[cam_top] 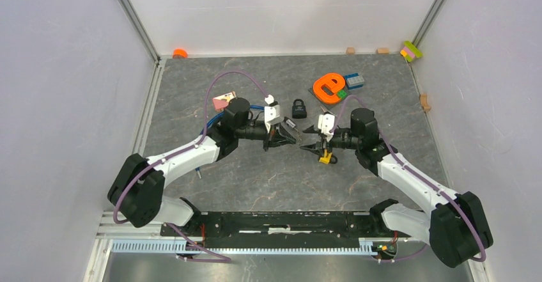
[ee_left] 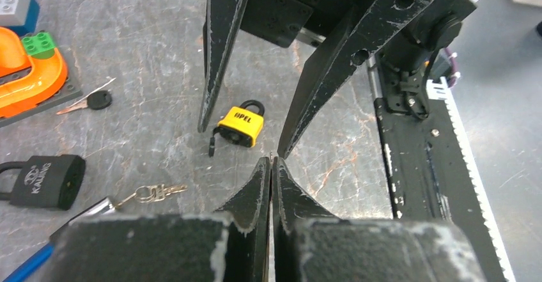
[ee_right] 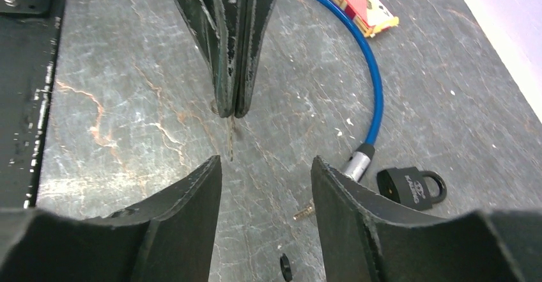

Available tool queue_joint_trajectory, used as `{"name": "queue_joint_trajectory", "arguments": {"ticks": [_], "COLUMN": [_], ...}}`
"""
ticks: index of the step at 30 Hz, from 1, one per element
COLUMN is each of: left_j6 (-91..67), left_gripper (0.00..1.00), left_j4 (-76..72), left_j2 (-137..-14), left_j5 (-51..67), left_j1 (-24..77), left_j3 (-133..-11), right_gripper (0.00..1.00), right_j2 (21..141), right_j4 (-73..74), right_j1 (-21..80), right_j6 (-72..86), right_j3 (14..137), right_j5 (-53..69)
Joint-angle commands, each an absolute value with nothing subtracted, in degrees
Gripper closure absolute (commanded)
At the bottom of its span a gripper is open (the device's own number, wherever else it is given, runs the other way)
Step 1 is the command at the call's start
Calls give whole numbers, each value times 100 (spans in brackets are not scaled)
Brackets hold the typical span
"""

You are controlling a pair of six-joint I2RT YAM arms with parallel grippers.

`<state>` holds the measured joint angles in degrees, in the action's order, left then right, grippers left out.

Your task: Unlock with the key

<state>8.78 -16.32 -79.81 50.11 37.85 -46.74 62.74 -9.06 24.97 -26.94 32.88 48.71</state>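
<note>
Left gripper (ee_right: 231,114) clamps the key (ee_right: 231,144); right gripper (ee_right: 265,162) has its jaws spread. Two padlocks lie flat: black padlock (ee_left: 48,180), and yellow padlock (ee_left: 241,126) below the right gripper. Only the key's thin blade shows, its head hidden.

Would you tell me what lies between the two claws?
A thin key blade juts from the shut left claw toward the open right claw, clearest in the right wrist view.
</note>
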Motion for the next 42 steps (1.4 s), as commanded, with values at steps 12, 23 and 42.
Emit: {"name": "queue_joint_trajectory", "arguments": {"ticks": [12,23,42], "left_j6": [62,251,402], "left_gripper": [98,98,98], "left_j4": [-2258,-1300,-689], "left_j2": [-7615,-7463,-7353], "left_j5": [4831,4716,5161], "left_j1": [3753,3753,3771], "left_j3": [-4416,-4760,-5009], "right_gripper": [40,32,28], "right_j2": [6487,6893,7646], "right_j4": [659,1751,1956], "right_j1": [2053,1547,1544], "right_j6": [-3659,-4336,-4567], "right_j3": [3735,3771,3993], "right_j5": [5300,4248,3569]}}
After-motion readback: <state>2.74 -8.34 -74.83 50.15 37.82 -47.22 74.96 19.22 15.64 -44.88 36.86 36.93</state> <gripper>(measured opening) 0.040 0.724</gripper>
